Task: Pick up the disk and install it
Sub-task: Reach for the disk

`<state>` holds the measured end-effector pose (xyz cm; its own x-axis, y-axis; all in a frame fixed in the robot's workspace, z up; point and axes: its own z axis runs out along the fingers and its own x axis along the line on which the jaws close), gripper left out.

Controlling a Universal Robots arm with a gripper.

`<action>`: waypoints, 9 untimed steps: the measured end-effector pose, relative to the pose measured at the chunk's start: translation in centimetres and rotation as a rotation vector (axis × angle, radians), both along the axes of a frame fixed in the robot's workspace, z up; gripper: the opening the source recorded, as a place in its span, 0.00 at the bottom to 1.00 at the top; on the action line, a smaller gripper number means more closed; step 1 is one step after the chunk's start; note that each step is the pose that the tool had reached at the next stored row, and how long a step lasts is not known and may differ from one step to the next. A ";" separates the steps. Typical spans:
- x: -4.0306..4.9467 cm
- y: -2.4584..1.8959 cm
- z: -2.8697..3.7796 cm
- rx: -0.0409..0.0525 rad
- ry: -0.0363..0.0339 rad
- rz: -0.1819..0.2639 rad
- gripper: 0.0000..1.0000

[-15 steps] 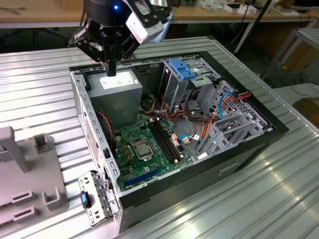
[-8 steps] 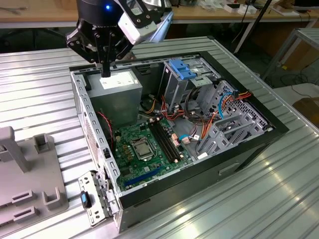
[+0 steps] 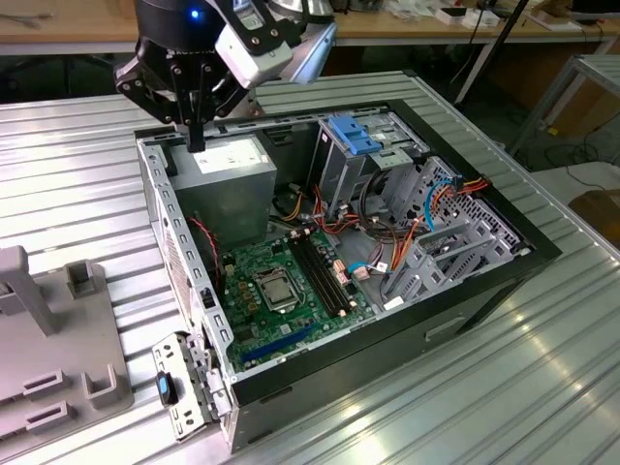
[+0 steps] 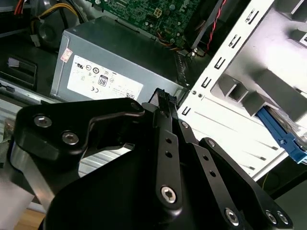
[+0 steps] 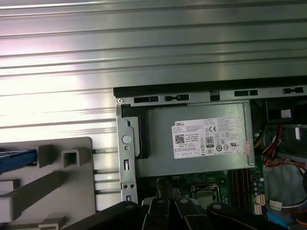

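Overhead, the black claw (image 3: 197,143) hangs pinched above a boxy grey power supply (image 3: 232,184).

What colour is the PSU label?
The label is white with black print, on the grey power supply. It shows best in the first wrist view.

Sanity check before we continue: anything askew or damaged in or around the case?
Nothing stands out. The case lies open on the table, with the power supply and board sitting square. Wires near the drive cage run loose, which looks normal. The gripper hangs shut, empty, above the power supply.
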<state>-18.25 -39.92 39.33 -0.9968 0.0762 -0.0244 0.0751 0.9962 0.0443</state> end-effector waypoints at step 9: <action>-2.01 -0.03 0.00 0.0000 0.0001 0.000 0.11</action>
<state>-20.26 -39.94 39.33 -0.9968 0.0762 -0.0243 0.0751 0.9962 0.0443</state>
